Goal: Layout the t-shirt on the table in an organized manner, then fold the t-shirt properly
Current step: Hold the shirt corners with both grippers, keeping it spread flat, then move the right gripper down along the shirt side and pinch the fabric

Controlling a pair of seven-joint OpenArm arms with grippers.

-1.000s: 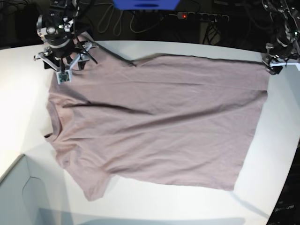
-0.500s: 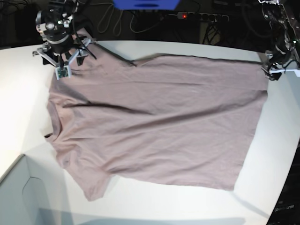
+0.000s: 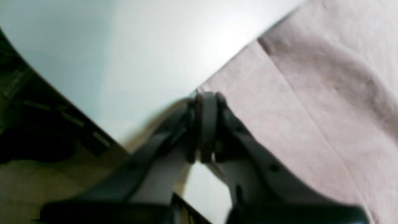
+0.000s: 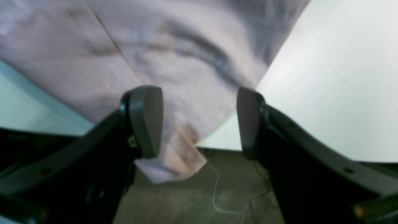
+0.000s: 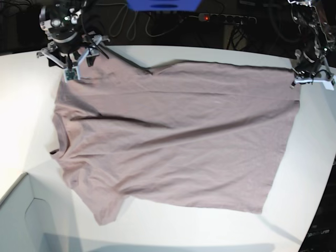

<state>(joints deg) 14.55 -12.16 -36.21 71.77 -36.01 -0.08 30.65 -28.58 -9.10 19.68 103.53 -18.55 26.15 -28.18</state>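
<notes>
The mauve t-shirt (image 5: pixel 173 136) lies spread on the white table (image 5: pixel 21 105), collar to the left and hem to the right. My left gripper (image 5: pixel 301 80) is at the hem's far corner. In the left wrist view the left gripper (image 3: pixel 205 99) is shut, its pads pressed together on the corner of the t-shirt (image 3: pixel 311 93). My right gripper (image 5: pixel 72 65) hovers over the far sleeve. In the right wrist view the right gripper (image 4: pixel 197 124) is open, its fingers (image 4: pixel 146 121) astride the sleeve of the t-shirt (image 4: pixel 174 155), which droops over the table's (image 4: pixel 326 93) edge.
A pale grey-blue box corner (image 5: pixel 21 220) sits at the front left. Behind the table are a blue object (image 5: pixel 163 4), a power strip (image 5: pixel 226 18) and cables. The table's curved edge runs close to both grippers.
My left gripper has shut at the hem corner. My right gripper has drifted toward the table's far edge, staying open over the sleeve.
</notes>
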